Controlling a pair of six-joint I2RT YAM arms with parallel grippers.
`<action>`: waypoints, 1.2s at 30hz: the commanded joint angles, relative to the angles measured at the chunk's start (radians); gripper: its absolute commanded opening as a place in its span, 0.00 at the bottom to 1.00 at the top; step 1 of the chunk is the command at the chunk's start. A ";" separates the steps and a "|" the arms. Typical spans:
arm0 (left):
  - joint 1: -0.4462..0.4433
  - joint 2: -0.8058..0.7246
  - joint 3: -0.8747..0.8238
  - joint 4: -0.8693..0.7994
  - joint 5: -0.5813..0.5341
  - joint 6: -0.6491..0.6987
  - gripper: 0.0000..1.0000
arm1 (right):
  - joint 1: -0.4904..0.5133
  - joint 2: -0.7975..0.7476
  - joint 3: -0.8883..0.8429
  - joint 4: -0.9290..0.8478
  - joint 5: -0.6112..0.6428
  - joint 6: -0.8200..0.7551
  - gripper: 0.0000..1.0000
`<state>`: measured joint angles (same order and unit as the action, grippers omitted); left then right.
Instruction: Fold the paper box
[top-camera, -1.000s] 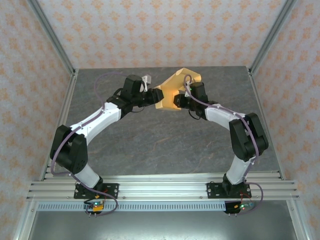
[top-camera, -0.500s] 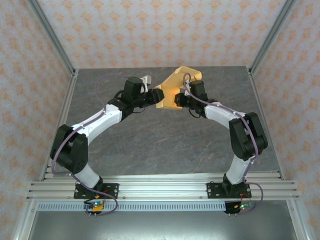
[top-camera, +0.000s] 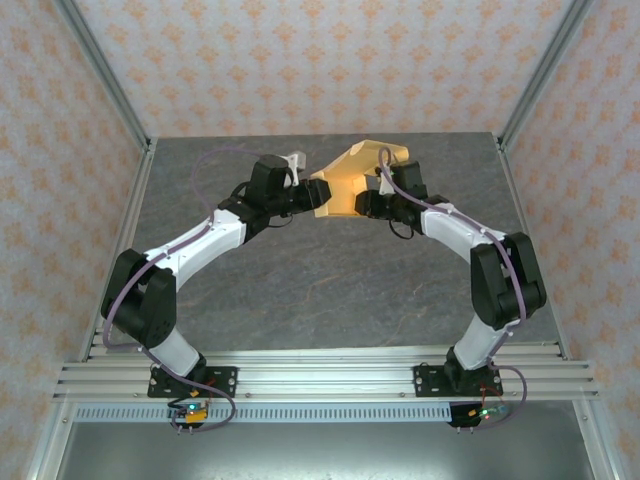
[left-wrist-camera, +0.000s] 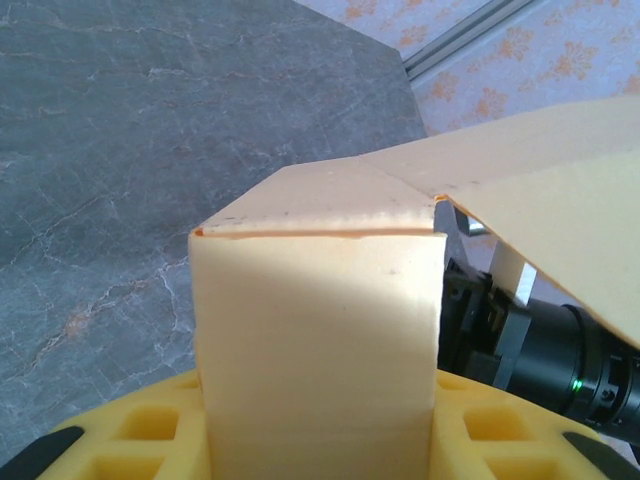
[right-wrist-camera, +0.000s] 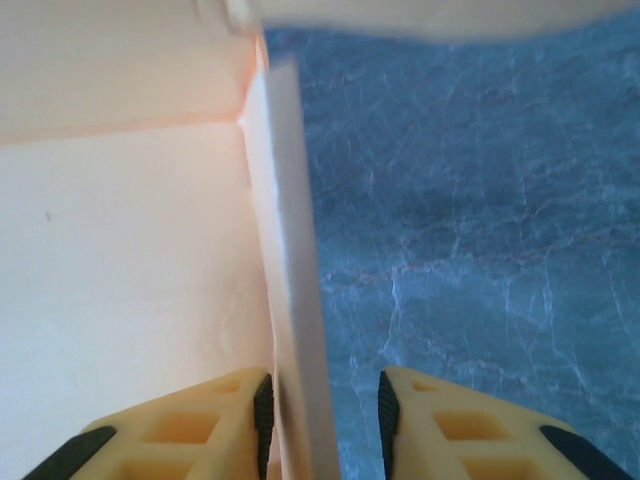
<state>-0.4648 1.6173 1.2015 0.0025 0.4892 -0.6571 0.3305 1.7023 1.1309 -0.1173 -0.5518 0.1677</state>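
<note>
Tan-orange cardboard, the paper box hangs partly folded above the far middle of the grey table. The left gripper clamps a folded wall that fills its jaws. The right gripper stands parted astride a thin panel edge, one finger touching it, the other clear.

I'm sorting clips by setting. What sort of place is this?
Probably a robot lab test cell: a grey stone-look table boxed in by patterned panel walls, with the left arm and right arm bolted to aluminium rails.
</note>
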 joint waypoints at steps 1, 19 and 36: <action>-0.007 0.013 0.030 0.072 0.014 -0.014 0.22 | 0.000 -0.024 -0.008 -0.080 -0.015 -0.046 0.30; -0.007 0.063 0.030 0.208 0.089 -0.156 0.22 | 0.093 0.091 0.075 -0.114 0.282 -0.076 0.19; 0.002 0.167 0.034 0.170 0.080 -0.213 0.23 | 0.027 -0.254 -0.190 0.176 0.053 0.078 0.52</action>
<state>-0.4614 1.7439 1.2026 0.1101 0.5541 -0.8341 0.3634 1.5364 0.9676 -0.0265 -0.3977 0.1864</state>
